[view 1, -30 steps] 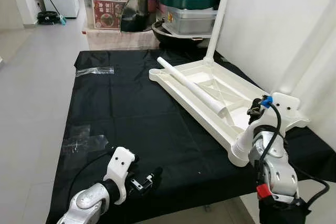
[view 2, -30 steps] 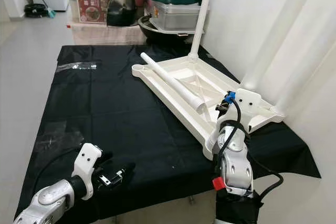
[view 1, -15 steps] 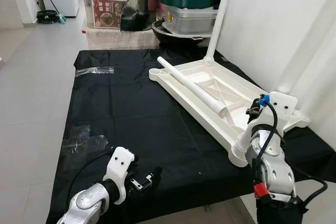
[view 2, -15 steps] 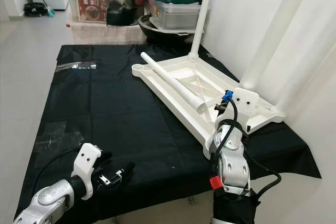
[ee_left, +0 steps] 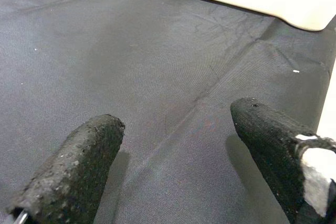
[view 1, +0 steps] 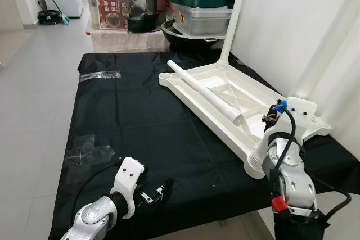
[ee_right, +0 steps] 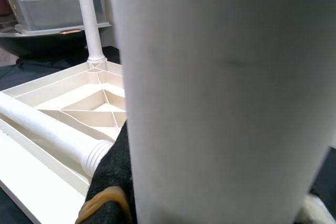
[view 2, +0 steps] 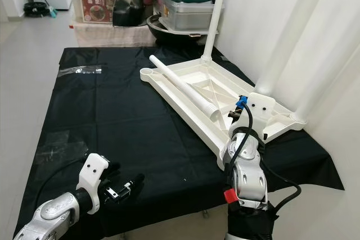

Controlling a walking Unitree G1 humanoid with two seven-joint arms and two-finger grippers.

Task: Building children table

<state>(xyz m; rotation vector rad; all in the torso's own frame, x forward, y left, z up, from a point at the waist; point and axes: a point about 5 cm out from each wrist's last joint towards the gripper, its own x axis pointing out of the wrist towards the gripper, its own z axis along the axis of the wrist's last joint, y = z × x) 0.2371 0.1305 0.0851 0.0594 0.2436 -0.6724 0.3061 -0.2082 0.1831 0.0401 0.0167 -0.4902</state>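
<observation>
a: right wrist view: right gripper (ee_right: 118, 182) is clamped on the upright white plastic table leg (ee_right: 220, 98). anything changed?

b: barely. upturned white tabletop (view 1: 225, 96) stays centre-right on the black cloth (view 1: 129, 122); left gripper (ee_left: 176, 145) hangs open, empty.

White plastic tabletop (view 1: 214, 91) lies upside down — three legs (view 2: 287, 40) stand upright, the near one seemingly in the right gripper (view 1: 274, 121); a loose leg (view 1: 203, 92) rests across it, just beyond.

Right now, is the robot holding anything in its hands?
The right gripper holds a white table leg near its bottom end, at the upturned tabletop. The left gripper is open over the black cloth.
</observation>
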